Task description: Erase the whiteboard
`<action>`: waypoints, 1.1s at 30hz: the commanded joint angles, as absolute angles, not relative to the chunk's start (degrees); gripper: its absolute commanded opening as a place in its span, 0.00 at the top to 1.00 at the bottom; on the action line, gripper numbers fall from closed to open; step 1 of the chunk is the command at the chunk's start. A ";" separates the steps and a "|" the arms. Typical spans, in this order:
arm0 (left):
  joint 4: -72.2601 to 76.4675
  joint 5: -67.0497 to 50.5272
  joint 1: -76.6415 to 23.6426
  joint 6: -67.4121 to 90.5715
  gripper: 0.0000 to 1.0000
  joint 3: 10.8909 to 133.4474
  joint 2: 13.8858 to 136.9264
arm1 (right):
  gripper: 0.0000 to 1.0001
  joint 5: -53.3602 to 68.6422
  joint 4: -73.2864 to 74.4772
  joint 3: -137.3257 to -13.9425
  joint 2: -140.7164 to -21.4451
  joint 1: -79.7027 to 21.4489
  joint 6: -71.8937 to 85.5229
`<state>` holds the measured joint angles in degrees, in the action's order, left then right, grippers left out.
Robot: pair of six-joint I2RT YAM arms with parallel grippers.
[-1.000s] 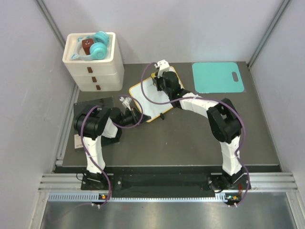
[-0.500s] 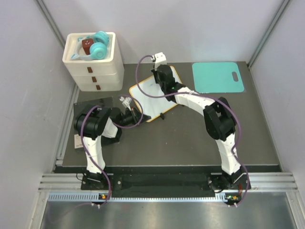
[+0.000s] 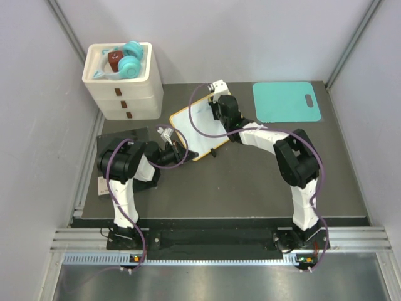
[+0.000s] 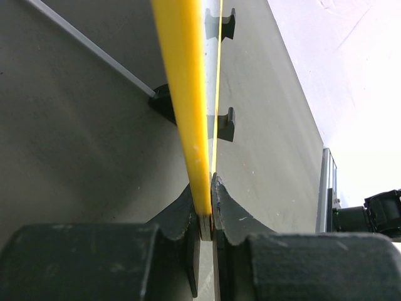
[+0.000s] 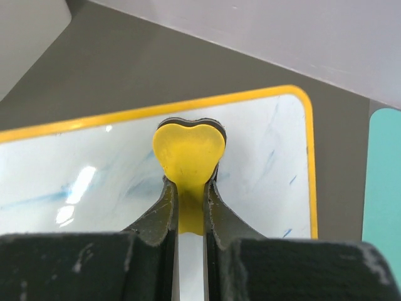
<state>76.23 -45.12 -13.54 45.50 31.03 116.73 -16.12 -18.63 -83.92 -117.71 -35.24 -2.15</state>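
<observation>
Overhead view. The whiteboard (image 3: 191, 125), white with an orange-yellow frame, lies skewed on the dark table (image 3: 250, 182). The left gripper (image 3: 180, 148) meets the whiteboard's near left edge, and its arm reaches in over a black square pad (image 3: 119, 137) lying left of the whiteboard. The right gripper (image 3: 219, 108) is over the whiteboard's far right corner, its arm bending in from the whiteboard's right. How either gripper's jaws stand cannot be told from here. To the far left of the whiteboard stands a white drawer unit (image 3: 125, 94) with teal items (image 3: 130, 63) on top. To the whiteboard's right, apart from it, lies a teal mat (image 3: 282, 103) with a handle hole
</observation>
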 commanded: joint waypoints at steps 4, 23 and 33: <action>80.77 -45.88 -13.97 41.92 1.00 30.76 115.75 | 1.00 -12.39 -14.24 -79.88 -116.54 -38.58 -0.62; 80.60 -45.97 -13.97 41.75 1.00 30.85 115.75 | 1.00 -13.71 -10.27 -95.73 -123.41 -37.09 -2.11; 80.68 -46.05 -14.06 41.84 1.00 30.94 115.84 | 1.00 -12.92 -14.23 -77.88 -115.84 -38.41 -0.44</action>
